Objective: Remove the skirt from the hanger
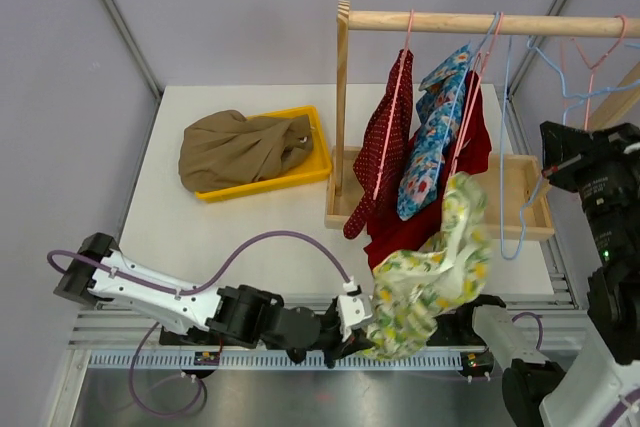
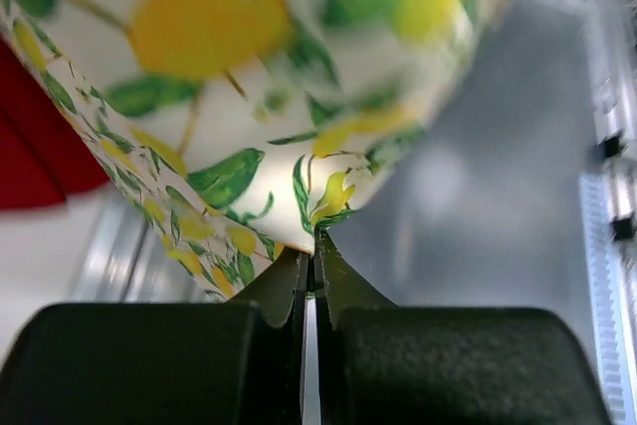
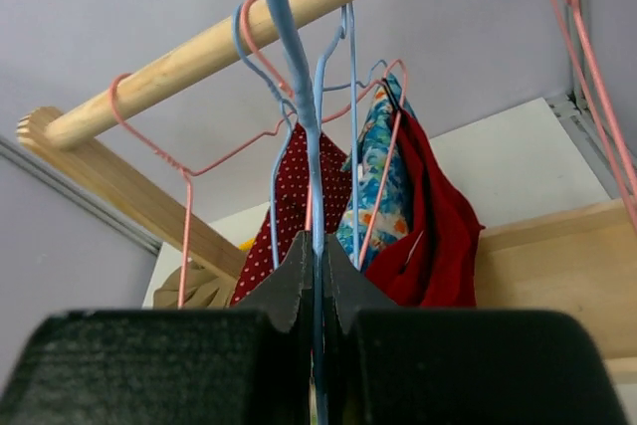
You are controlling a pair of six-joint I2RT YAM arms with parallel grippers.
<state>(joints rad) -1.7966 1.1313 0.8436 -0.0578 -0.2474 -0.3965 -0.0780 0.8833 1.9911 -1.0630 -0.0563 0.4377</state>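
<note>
- The left pincer (image 2: 311,258) is shut on a thin fold at the edge of the lemon-print skirt (image 1: 430,267). No gap shows between its fingers.
- The right pincer (image 3: 317,246) is closed on the wire of a blue hanger (image 3: 292,47), which hangs from the rod (image 1: 480,22).
- The skirt runs from beside the red garment (image 1: 400,232) down to the left pincer, over the near edge of the counter (image 1: 200,237). Its top end lies against that garment. I cannot tell whether it is still caught on a wire.
- Slip risk: the left pincer has only a small bite of cloth. If the skirt is still snagged up top, a firm pull would likely drag that edge out of the fingers.
- Snag risk: the skirt touches the red garment and sits close to its pink hanger (image 1: 398,97). Pulling it away could drag either one along or off the rod.
- Hanger risk: if the right grip slides along the smooth wire, the blue hanger may swing or lift off the rod rather than stay braced.
- Drop risk: the lower part of the cloth hangs past the counter's near edge. Once freed it could fall onto the rail below instead of the counter.
</note>
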